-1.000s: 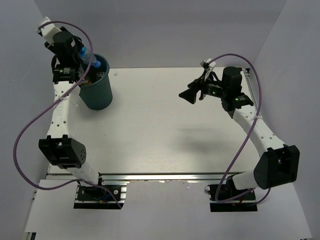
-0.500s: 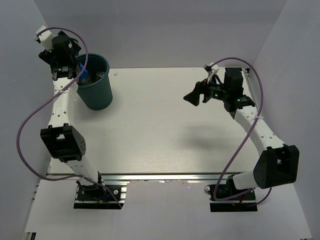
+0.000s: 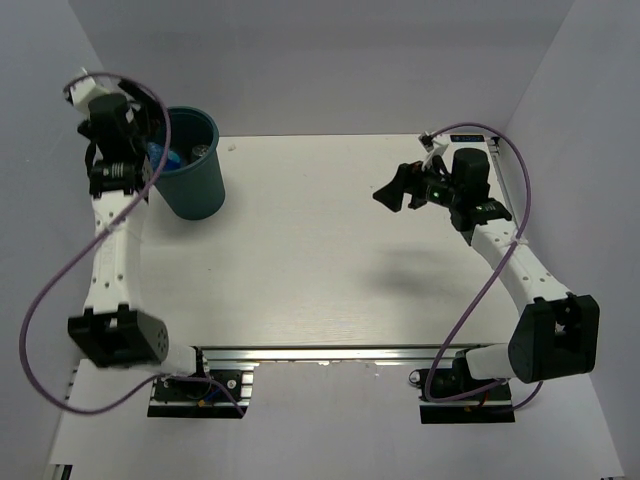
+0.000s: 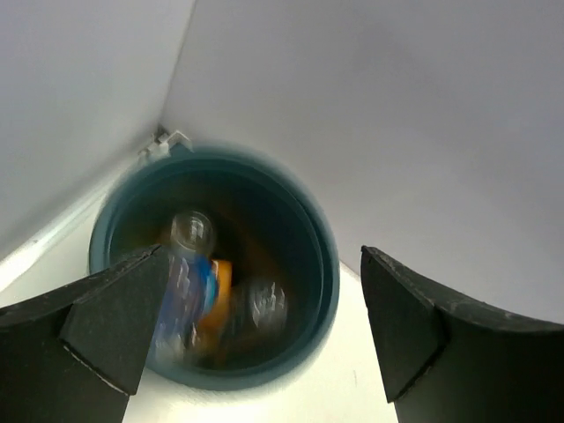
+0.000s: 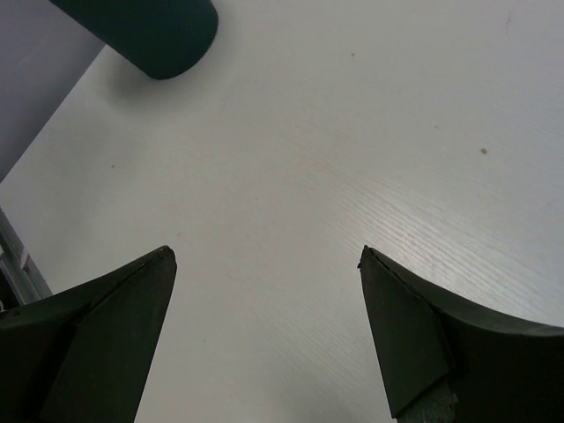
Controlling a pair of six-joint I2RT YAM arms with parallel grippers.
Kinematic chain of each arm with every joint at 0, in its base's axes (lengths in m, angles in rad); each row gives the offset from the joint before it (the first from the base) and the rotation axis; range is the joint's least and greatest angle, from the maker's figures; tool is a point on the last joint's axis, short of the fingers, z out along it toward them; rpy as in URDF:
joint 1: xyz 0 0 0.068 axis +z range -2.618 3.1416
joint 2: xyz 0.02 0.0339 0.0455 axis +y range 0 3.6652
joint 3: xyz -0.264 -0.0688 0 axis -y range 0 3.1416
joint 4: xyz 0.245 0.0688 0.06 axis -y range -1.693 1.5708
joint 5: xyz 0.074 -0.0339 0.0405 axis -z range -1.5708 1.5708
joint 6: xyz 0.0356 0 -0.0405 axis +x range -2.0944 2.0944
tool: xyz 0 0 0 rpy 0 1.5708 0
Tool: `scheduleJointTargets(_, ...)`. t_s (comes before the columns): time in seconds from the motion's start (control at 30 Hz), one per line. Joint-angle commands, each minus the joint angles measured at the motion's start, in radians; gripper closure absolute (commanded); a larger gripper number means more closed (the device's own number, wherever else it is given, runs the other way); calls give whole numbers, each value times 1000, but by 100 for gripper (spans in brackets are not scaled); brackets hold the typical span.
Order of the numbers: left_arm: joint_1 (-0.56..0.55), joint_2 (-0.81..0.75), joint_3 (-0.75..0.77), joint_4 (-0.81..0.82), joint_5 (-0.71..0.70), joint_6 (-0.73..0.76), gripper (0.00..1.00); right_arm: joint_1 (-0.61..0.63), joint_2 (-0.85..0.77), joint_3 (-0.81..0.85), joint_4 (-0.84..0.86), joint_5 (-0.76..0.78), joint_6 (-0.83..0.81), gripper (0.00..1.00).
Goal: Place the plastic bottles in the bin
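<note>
Currently the left gripper (image 4: 264, 264) is hovering just above the bin (image 3: 197, 192), its fingers spreading wide and carrying nothing. The bin is standing at the far left corner of the desk (image 3: 300, 260).

The bottles (image 4: 198, 282) are lying heaped inside it. A clear bottle (image 4: 192, 232) is pointing its mouth upward, and a blue-labelled bottle (image 4: 179, 300) is leaning beside an orange bottle (image 4: 220, 284). The wrist view is blurring, so I am not venturing an exact count.

Meanwhile the right gripper (image 3: 390, 188) is hanging over the far right of the desk, well apart from the bin, likewise gaping and gripping nothing. No bottle is showing on the desk in any view, so I am judging the job done or nearly so.

Handling note: these bottles are looking small, light, thin-walled and smooth, so a hard pinch is probably squashing them or letting them slip. I am judging the best hold to be across the body at mid-height, away from cap and neck, squeezing gently.
</note>
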Motion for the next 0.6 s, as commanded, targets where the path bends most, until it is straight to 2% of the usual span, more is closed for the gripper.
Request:
scheduleJointTargets(0.0,1,-264,-326,19,107,-107,2,-9,-77,-43,91,108,75,11)
scheduleJointTargets(0.03,1,-326,-413,68,133,-179,2,-10,-91,-61,93,156,70,11)
scheduleJointTargets(0.07,0,-386,-498,105,226,-199,2,-12,-105,-66,73,284,55,11)
scheduleJointTargets(0.1,-2,-505,-578,155,272,-218,2,-12,-128,-67,61,356,32,11)
scheduleJointTargets(0.13,0,-559,-720,242,309,-247,2,-13,-139,-81,61,468,28,11)
scheduleJointTargets(0.2,0,-665,-797,257,351,-258,2,-12,-166,-98,97,498,3,11)
scheduleJointTargets(0.4,-2,-666,-781,36,286,-161,2,-12,-221,-162,191,461,35,11)
scheduleJointTargets(0.57,-2,-606,-782,56,280,-115,2,-13,-246,-182,190,469,43,10)
